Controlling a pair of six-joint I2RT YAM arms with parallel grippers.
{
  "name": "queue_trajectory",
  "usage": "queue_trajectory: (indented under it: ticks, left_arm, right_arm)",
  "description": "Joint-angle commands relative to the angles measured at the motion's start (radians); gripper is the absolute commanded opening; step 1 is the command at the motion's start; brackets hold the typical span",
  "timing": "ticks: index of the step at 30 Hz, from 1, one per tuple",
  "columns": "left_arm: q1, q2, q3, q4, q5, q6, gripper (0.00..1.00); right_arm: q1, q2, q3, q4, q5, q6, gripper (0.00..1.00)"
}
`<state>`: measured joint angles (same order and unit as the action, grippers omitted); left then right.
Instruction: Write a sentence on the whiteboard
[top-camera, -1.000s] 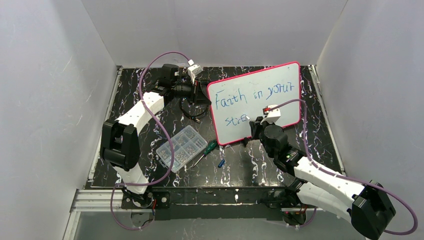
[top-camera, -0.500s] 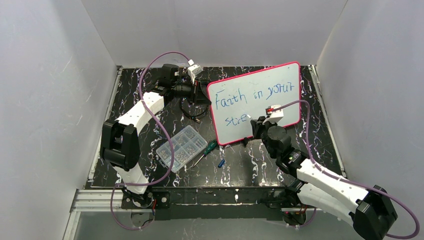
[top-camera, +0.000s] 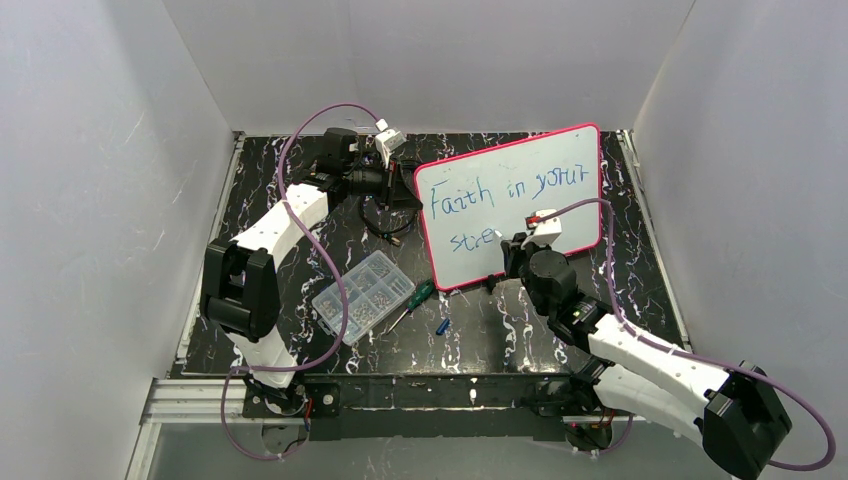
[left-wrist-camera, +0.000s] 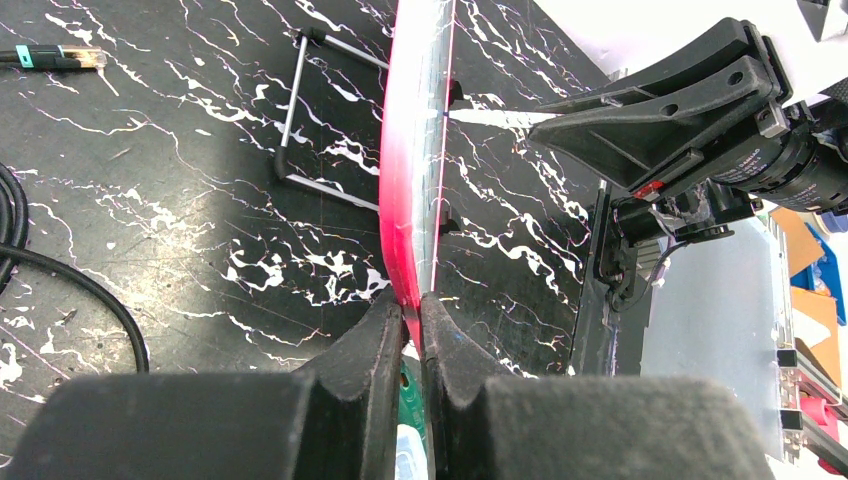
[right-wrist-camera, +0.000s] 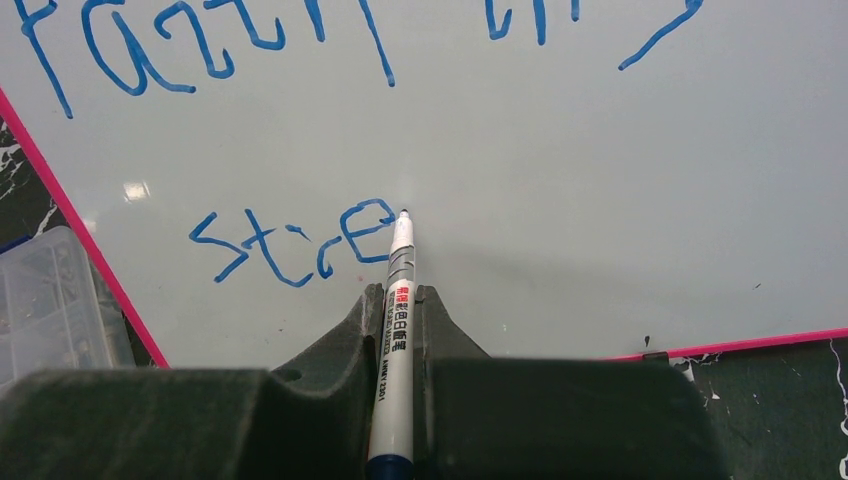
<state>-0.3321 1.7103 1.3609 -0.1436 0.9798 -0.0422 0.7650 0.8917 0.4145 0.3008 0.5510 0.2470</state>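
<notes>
Two lines of blue writing, the sentence (top-camera: 465, 197), show in the top external view on the whiteboard (top-camera: 575, 205), which stands tilted between the two arms: "Faith in your" above and only "stre" below. The left gripper (top-camera: 408, 192) is at the whiteboard's left edge, and the right gripper (top-camera: 507, 250) is in front of its lower part. In the left wrist view the whiteboard (left-wrist-camera: 408, 150) is seen edge-on, and the left gripper (left-wrist-camera: 412, 305) is closed tight on its pink frame. In the right wrist view the right gripper (right-wrist-camera: 397, 295) is clamped on a marker (right-wrist-camera: 401, 245), whose tip seems to touch the whiteboard (right-wrist-camera: 600, 200) just right of the "e". I think a too hard push of the marker could make the thin frame slip from the pinch and turn the whiteboard, which would bend the next letter. A marker sliding back in the jaws would give only faint strokes.
</notes>
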Motion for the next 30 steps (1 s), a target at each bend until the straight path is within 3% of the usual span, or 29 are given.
queue_trajectory:
  ticks: [1, 12, 30]
  left_arm:
    - [-0.007, -0.037, 0.028, -0.016, 0.039, 0.007, 0.0]
    - [-0.007, -0.038, 0.028, -0.016, 0.039, 0.008, 0.0]
    - [-0.007, -0.034, 0.029, -0.014, 0.04, 0.007, 0.0]
  right_arm:
    - [-0.005, -0.004, 0.002, 0.044, 0.024, -0.007, 0.01]
    - [-0.004, -0.041, -0.053, -0.043, 0.023, 0.057, 0.01]
    - [-0.004, -0.031, 0.004, 0.022, 0.033, 0.017, 0.01]
